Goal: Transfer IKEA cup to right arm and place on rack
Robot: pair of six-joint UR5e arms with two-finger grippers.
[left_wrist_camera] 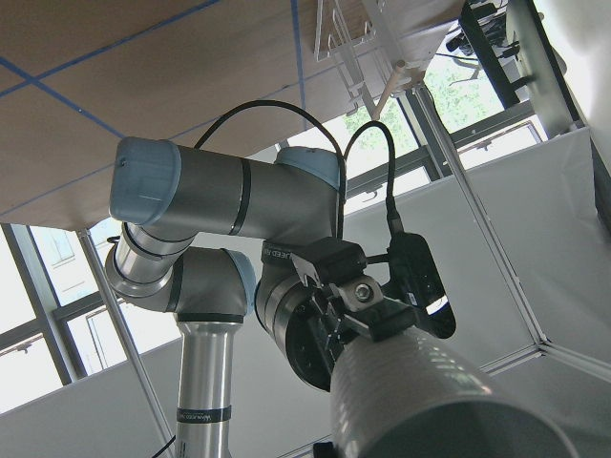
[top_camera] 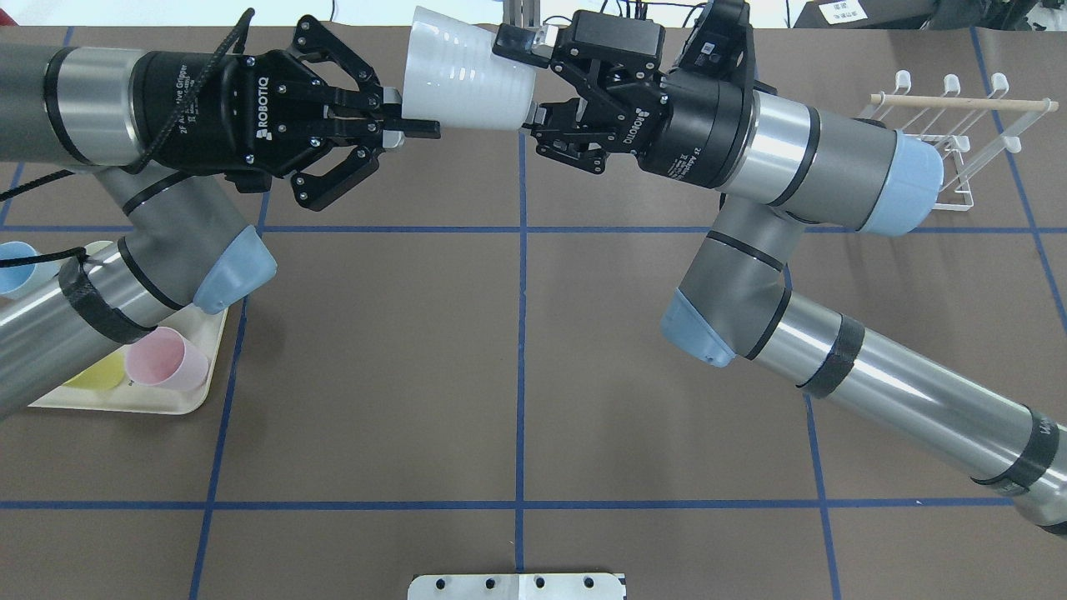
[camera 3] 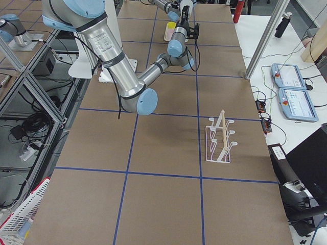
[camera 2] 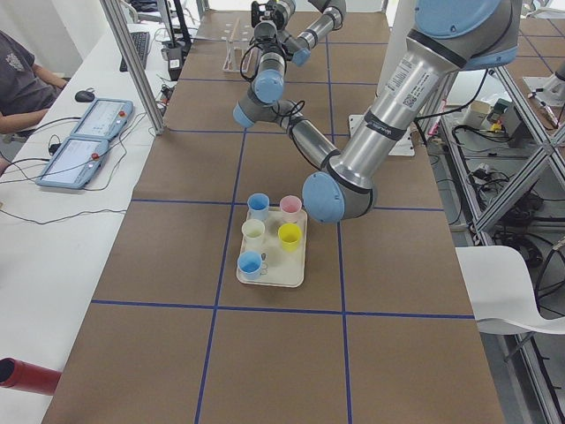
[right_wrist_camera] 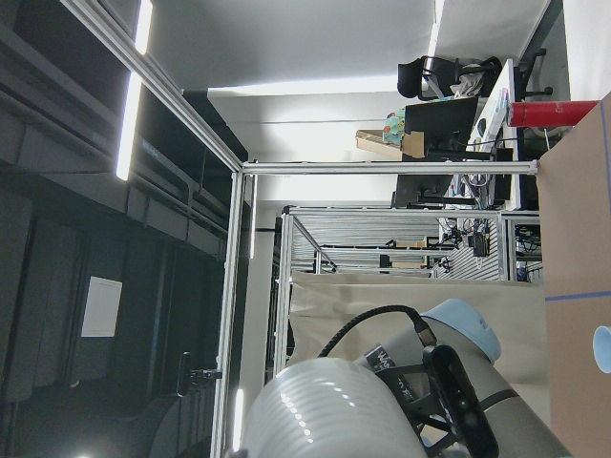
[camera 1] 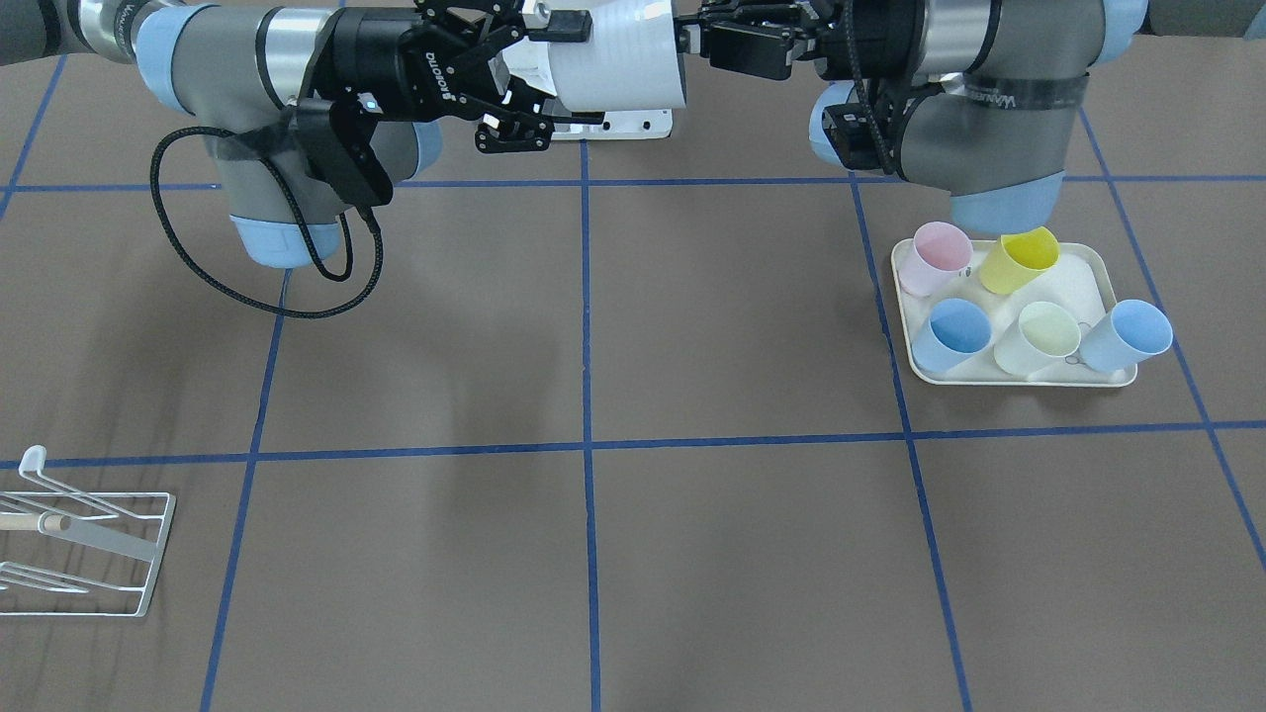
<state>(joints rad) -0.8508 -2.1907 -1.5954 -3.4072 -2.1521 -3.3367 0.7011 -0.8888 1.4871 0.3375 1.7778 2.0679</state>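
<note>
A white ribbed cup [top_camera: 467, 79] hangs on its side in the air between both grippers, over the table's far middle. My left gripper [top_camera: 417, 127] is shut on the rim of its wide end. My right gripper [top_camera: 533, 83] straddles the narrow base end, with a finger touching each side, and looks shut on it. In the front view the cup [camera 1: 623, 64] sits between the right gripper [camera 1: 554, 79] and the left gripper [camera 1: 689, 40]. The white wire rack [top_camera: 959, 142] with a wooden dowel stands on the table beyond my right arm, and also shows in the front view [camera 1: 89, 544].
A cream tray [camera 1: 1103, 287] with several coloured cups lies under my left arm's elbow. A white mounting plate [top_camera: 517, 586] sits at the robot's edge of the table. Blue tape lines grid the brown table.
</note>
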